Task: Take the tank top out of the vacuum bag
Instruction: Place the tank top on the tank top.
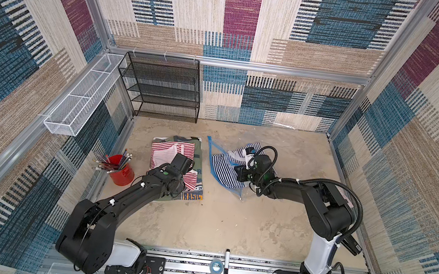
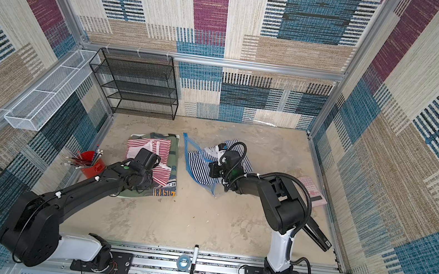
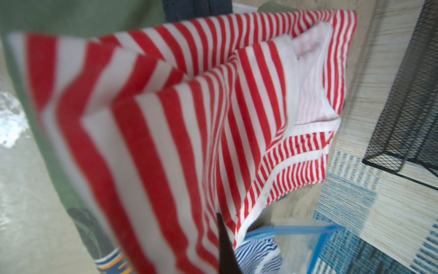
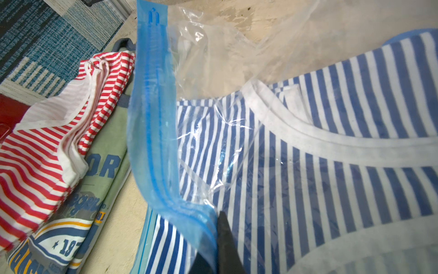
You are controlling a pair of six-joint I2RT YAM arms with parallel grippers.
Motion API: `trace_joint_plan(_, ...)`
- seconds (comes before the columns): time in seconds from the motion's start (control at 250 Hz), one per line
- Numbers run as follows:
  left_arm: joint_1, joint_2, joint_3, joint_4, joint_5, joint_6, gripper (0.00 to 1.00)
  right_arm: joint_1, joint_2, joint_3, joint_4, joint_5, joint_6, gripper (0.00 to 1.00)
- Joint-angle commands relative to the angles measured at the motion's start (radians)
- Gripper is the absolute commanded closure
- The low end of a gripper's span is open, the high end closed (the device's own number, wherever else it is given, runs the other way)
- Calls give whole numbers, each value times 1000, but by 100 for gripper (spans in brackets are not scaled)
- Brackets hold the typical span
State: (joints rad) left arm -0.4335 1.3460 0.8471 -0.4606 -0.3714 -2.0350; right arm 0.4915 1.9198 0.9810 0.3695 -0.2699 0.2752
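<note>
Tank top (image 4: 331, 166), blue-and-white striped, lies in the mouth of the vacuum bag (image 4: 151, 118) on the table, right of the clothes pile, clear film over at least part of it. The right gripper (image 4: 220, 227) is closed on the bag's blue zip strip, not on cloth. The left gripper (image 3: 221, 227) is closed too, and in its blurred close view it seems to pinch a fold of the red-striped top (image 3: 166, 118) on the pile. Nothing holds the tank top itself, so a pull on the strip could drag bag and garment together. Slick plastic may slip from the jaws, or the bag may sweep into the pile just beside it.
</note>
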Motion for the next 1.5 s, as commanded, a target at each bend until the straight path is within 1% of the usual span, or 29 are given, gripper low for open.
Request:
trace_joint_plan(0.0,-4,1,-4,-32,-38,-15,100,0,6,10,9,-25,10,100)
trace_joint_plan(0.016,-3,7,-5,-38,-36,-18,99,1,6,9,9,-26,9,100)
trace_joint_plan(0.072,-2,29,-16,-38,-19,-17,84,1,6,9,8,-28,10,100)
trace_joint_plan(0.1,-2,39,-26,-20,-8,-7,78,1,6,10,7,-27,9,100)
trace_joint_plan(0.188,-2,57,-59,37,41,16,73,0,4,9,6,-23,8,100)
trace_joint_plan(0.252,-3,55,-57,26,67,53,71,-1,4,10,6,-21,7,100)
trace_joint_plan(0.352,-2,22,-12,-98,58,170,65,1,6,10,5,-24,7,100)
trace_joint_plan(0.448,-2,-19,23,-198,29,329,55,1,7,11,6,-26,8,100)
trace_joint_plan(0.48,-1,-28,27,-225,33,378,51,0,9,13,6,-29,10,100)
trace_joint_plan(0.516,-1,-35,24,-252,46,425,49,1,10,14,5,-32,10,100)
trace_joint_plan(0.536,0,-38,22,-268,58,448,46,0,11,15,5,-33,9,100)
trace_joint_plan(0.568,1,-44,12,-285,79,483,44,1,13,14,6,-35,12,100)
trace_joint_plan(0.652,12,-85,-35,-250,154,609,44,1,19,18,4,-35,11,100)
trace_joint_plan(0.72,19,-143,-69,-221,176,702,46,-1,22,21,2,-36,11,100)
trace_joint_plan(0.808,36,-241,-103,-173,143,861,47,0,21,22,0,-38,12,100)
trace_joint_plan(0.928,118,-342,-132,-149,88,1121,47,1,20,19,1,-39,13,100)
trace_joint_plan(0.972,160,-348,-125,-193,63,1148,47,0,20,21,-1,-42,12,100)
trace_joint_plan(1.048,248,-325,-122,-206,111,1228,47,1,18,19,0,-42,12,100)
trace_joint_plan(1.152,342,-241,-121,-166,231,1320,48,1,17,21,1,-42,13,100)
trace_joint_plan(1.22,389,-174,-114,-141,312,1365,51,0,16,21,0,-42,13,100)
trace_joint_plan(1.348,405,-99,-111,-100,392,1393,57,0,18,20,-1,-39,11,100)
trace_joint_plan(1.392,406,-90,-115,-89,393,1388,58,1,20,21,-1,-39,11,100)
trace_joint_plan(1.495,407,-73,-129,-83,357,1377,59,1,22,23,-2,-41,11,100)
